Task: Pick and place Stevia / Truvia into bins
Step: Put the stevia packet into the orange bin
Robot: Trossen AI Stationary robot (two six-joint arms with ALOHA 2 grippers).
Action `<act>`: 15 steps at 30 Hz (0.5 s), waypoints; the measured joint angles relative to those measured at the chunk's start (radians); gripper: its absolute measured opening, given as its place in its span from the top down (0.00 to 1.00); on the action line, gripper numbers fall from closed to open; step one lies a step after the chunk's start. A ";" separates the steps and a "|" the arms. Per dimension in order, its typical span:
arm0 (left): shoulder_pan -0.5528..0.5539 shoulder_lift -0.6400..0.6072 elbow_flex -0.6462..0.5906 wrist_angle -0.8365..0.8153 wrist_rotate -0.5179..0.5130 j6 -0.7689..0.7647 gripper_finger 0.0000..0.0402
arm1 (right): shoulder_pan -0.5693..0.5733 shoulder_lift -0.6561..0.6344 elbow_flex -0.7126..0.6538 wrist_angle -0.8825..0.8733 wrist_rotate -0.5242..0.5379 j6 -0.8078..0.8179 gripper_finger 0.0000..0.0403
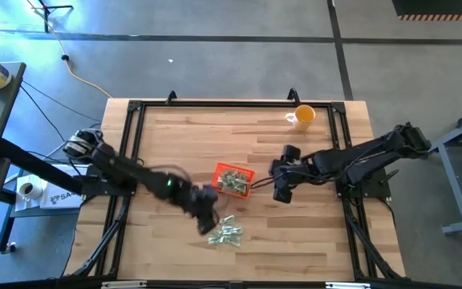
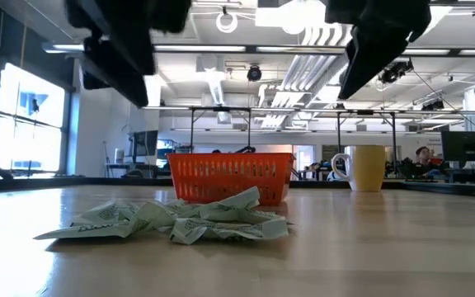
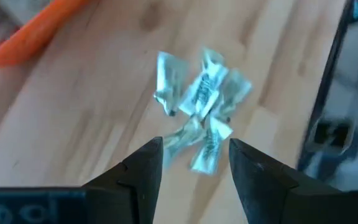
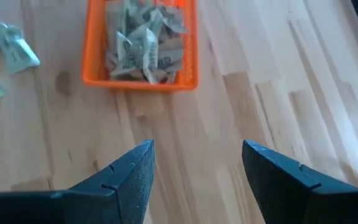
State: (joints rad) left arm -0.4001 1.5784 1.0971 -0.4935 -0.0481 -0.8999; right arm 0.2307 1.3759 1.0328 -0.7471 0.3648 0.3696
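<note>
A loose pile of green-and-white Stevia packets [image 1: 226, 234] lies flat on the table near its near edge; it also shows as a heap [image 2: 184, 221] in the low view and as packets [image 3: 199, 106] in the left wrist view. The orange tray [image 1: 234, 179] sits on the table just beyond the pile and holds several packets [image 4: 140, 46]. My left gripper [image 3: 196, 157] hovers open above the pile, touching nothing. My right gripper [image 4: 197, 158] is open above bare wood to the right of the tray [image 4: 98, 78], holding nothing.
An orange-yellow cup [image 1: 301, 116] stands near the table's far right corner, also the cup [image 2: 367, 167] in the low view. A black frame runs around the table edges [image 1: 135, 108]. Bare wood lies left of the pile and along the right side.
</note>
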 joint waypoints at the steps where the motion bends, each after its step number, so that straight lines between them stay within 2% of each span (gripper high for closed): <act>1: -0.036 0.004 -0.002 0.009 -0.052 0.052 0.46 | -0.005 0.005 0.000 0.015 -0.004 -0.014 0.42; 3: -0.098 0.027 0.003 0.070 -0.157 0.171 0.46 | -0.012 0.017 0.000 0.036 -0.036 -0.049 0.42; 5: -0.138 0.053 -0.001 0.054 -0.210 0.245 0.45 | -0.018 0.038 0.000 0.056 -0.088 -0.076 0.42; 8: -0.140 0.113 -0.002 0.062 -0.188 0.295 0.43 | -0.020 0.067 -0.002 0.057 -0.138 -0.089 0.42; 15: -0.100 0.194 -0.002 0.104 -0.124 0.394 0.43 | 0.021 0.091 -0.002 0.050 -0.110 -0.067 0.42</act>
State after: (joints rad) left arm -0.5002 1.7720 1.0949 -0.3899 -0.1720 -0.5058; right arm 0.2513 1.4666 1.0309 -0.6968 0.2546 0.3031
